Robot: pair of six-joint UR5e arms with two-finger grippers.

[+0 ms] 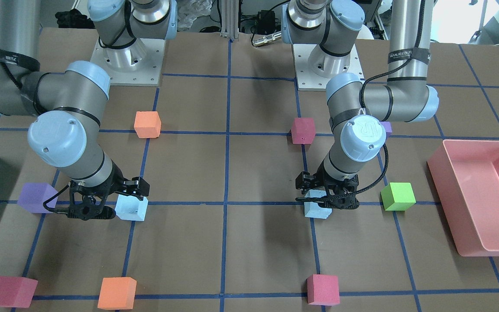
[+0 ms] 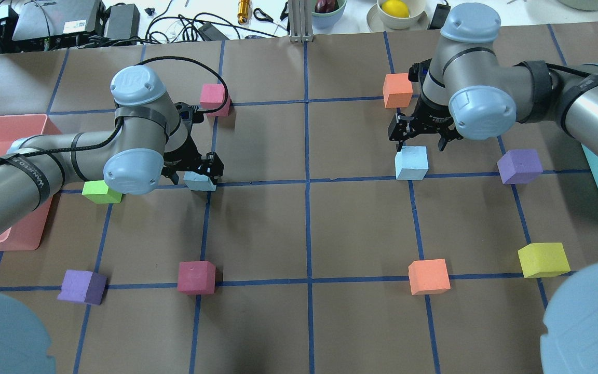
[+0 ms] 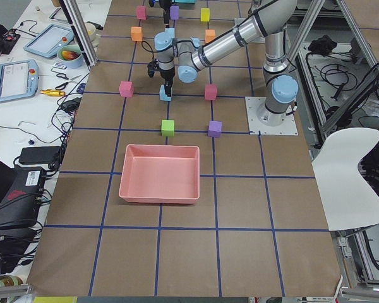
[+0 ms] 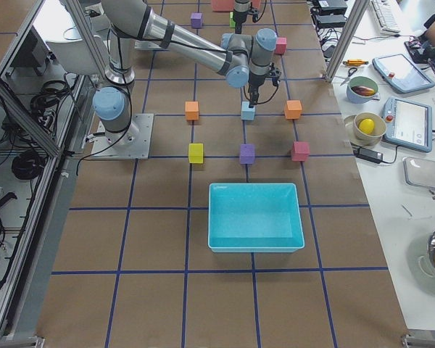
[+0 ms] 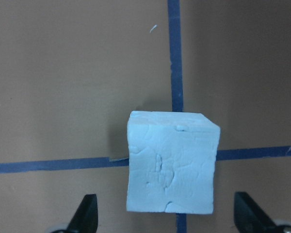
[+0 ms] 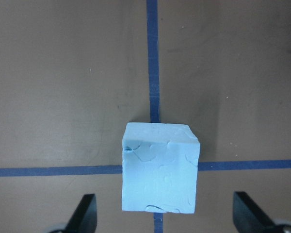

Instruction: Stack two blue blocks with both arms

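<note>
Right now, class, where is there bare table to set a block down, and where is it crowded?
Bare: the middle squares between the left blue block and the right blue block, and the strip nearer the robot between the red cube and the orange cube. Crowded: by the pink bin and green cube.

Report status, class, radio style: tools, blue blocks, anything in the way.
Left tool open over left block. Right tool open over right block. Both blocks on table, apart, unstacked. Nothing between them.
</note>
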